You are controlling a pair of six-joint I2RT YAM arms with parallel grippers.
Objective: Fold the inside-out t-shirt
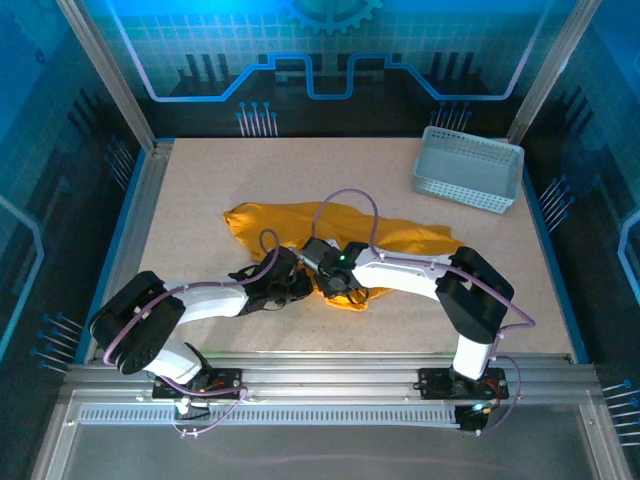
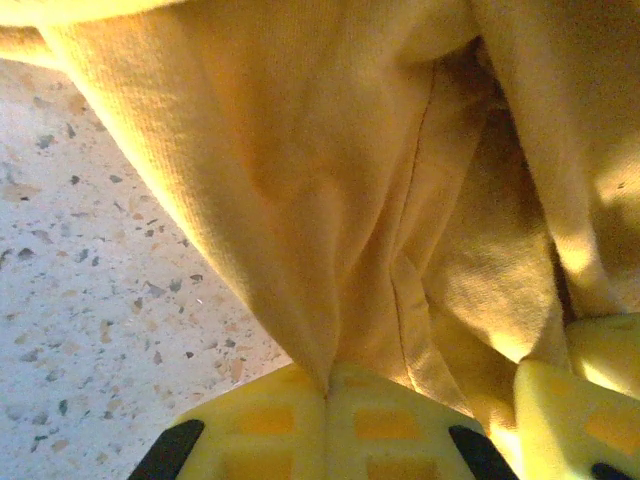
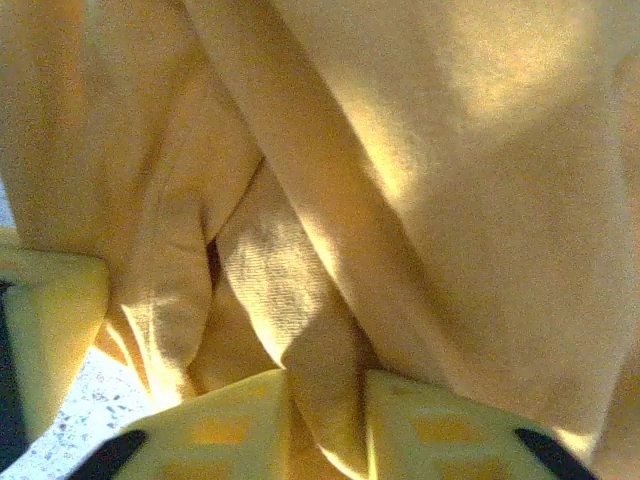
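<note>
On the speckled beige worktop [image 1: 200, 190], seen from above, we record the following.

Both arms reach inward from the near edge. The left arm [image 1: 200, 300] lies low and stretches to the right; the right arm [image 1: 410, 275] stretches to the left. Their wrists meet close together near the middle of the worktop.

The t-shirt [image 1: 400, 235], mustard-yellow, lies crumpled in a wide band across the centre, running from left of the middle to the right. Its near edge is under the two wrists. A small bunch of cloth shows just in front of the right wrist.

A pale grey perforated basket [image 1: 468, 168] stands at the far right corner, well apart from the t-shirt.

The left tool [image 2: 326, 385] is closed. In its wrist view the two yellow pads meet and a fold of the t-shirt is pinched at the line between them. Bare worktop shows to the left of that fold.

The right tool [image 3: 325, 400] is closing on the t-shirt. In its wrist view a thick fold of cloth passes down between its two pads and fills the gap.

From above, the left tool [image 1: 290, 282] and right tool [image 1: 335, 282] sit just beside each other at the near edge of the cloth.
</note>
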